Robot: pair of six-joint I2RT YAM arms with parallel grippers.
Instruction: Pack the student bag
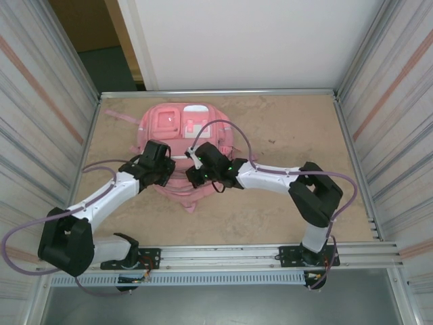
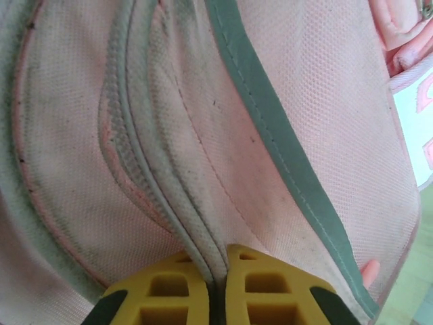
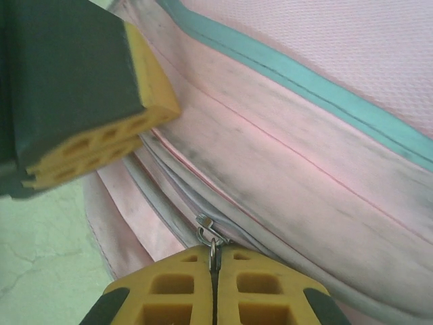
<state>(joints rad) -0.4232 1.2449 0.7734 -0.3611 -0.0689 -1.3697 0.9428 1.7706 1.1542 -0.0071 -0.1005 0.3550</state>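
Right gripper (image 3: 214,265) pinches the zipper pull (image 3: 209,233) just ahead of it. Left gripper (image 2: 216,267), opposite, clamps a fold of the student bag (image 2: 298,101), likely bracing it.

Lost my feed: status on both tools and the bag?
Left tool shut on student bag seam. Right tool shut on zipper pull. Tools close together.

One student bag (image 1: 177,122). Two hands: left (image 2: 218,271), right (image 3: 213,271).

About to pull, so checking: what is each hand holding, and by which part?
The right hand pinches the student bag's metal zipper pull; the left hand pinches the fabric ridge beside its zipper.
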